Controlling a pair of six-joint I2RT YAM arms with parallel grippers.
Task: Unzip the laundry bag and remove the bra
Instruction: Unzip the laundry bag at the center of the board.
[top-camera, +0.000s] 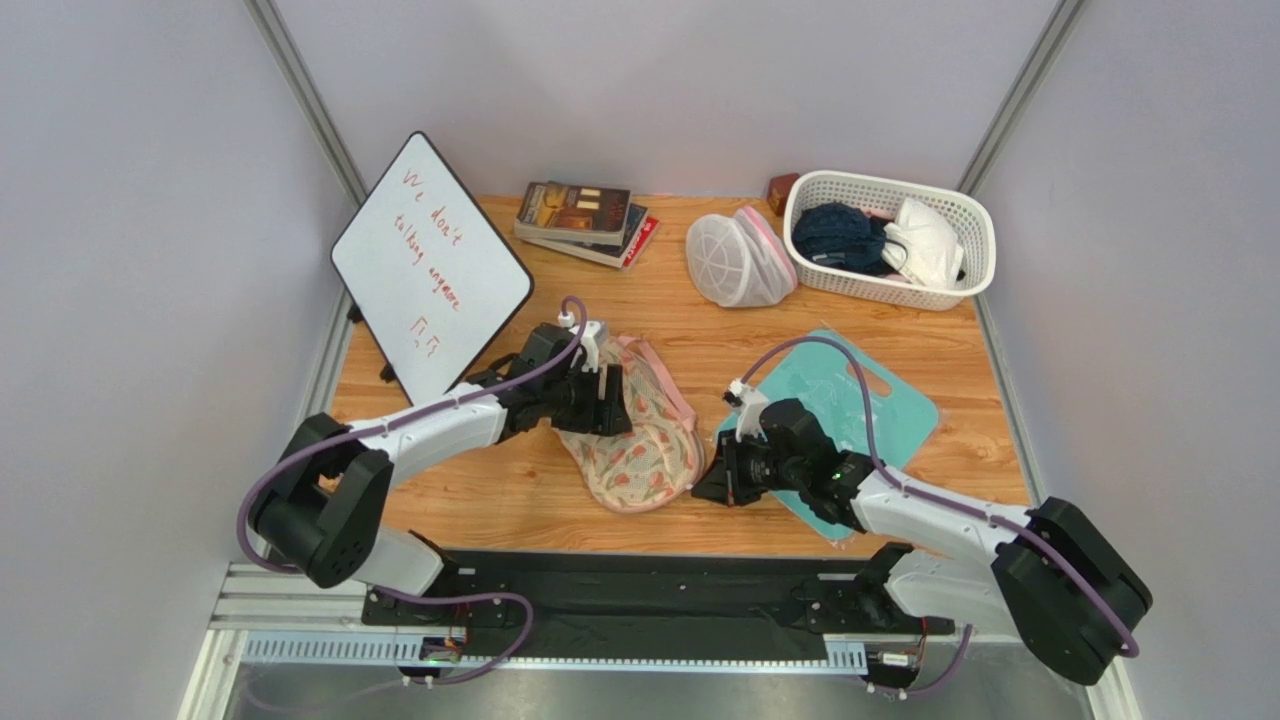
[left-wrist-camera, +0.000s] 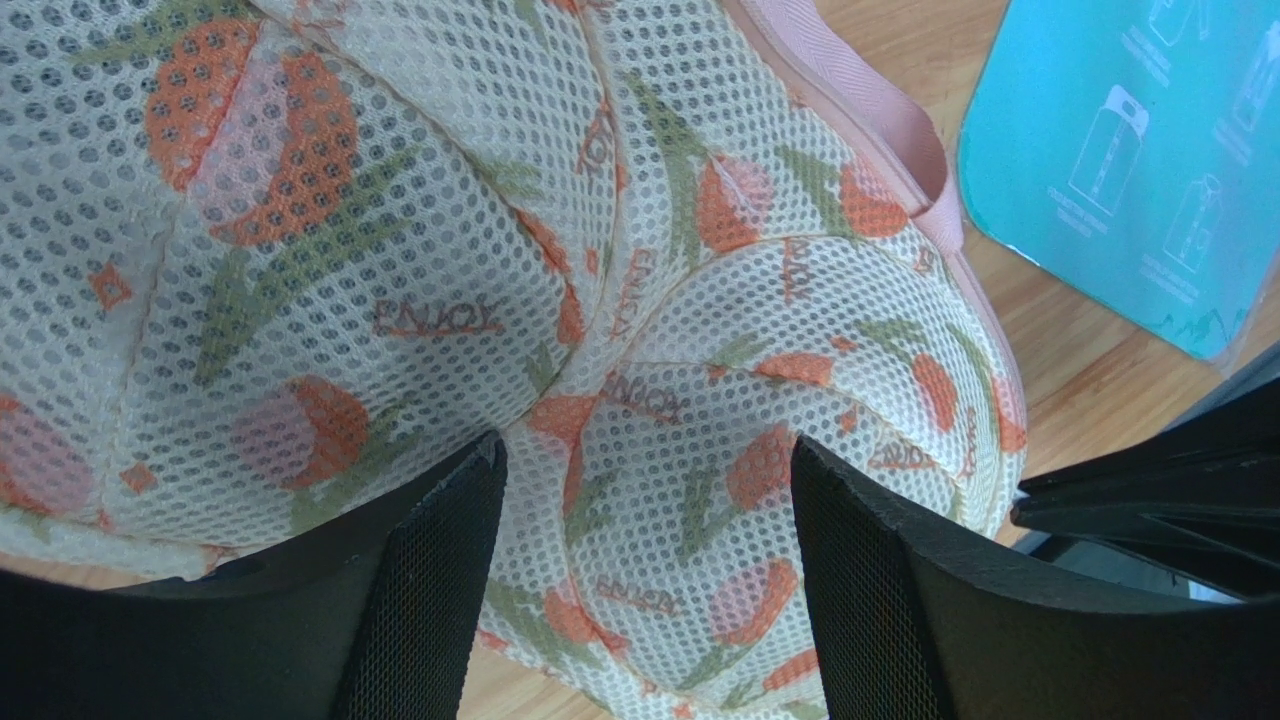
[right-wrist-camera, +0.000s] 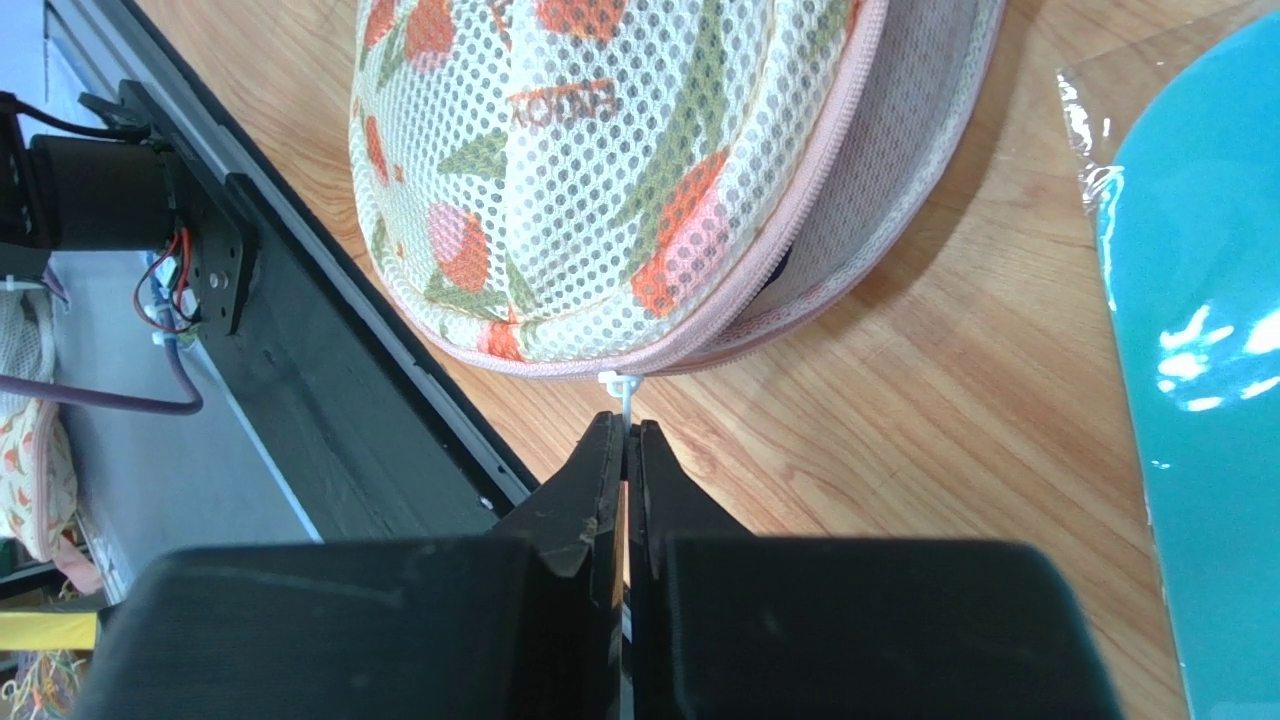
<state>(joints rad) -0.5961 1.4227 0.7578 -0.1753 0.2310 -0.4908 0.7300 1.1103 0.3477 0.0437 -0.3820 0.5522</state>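
Right wrist view: the right gripper (right-wrist-camera: 624, 431) is pinching the white zipper pull (right-wrist-camera: 618, 390) at the near edge of the laundry bag (right-wrist-camera: 601, 180).
The left gripper (left-wrist-camera: 646, 465) is hanging over the laundry bag with fingers spread; the bag is lying mid-table, with a teal sheet (top-camera: 849, 398) just to its right and a white basket (top-camera: 962, 255) farthest.

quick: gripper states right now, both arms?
Left gripper: open, at the laundry bag, holding nothing.
Right gripper: closed on the bag's zipper pull.

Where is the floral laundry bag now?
In the top view, the laundry bag lies mid-table between the left gripper and the right gripper.
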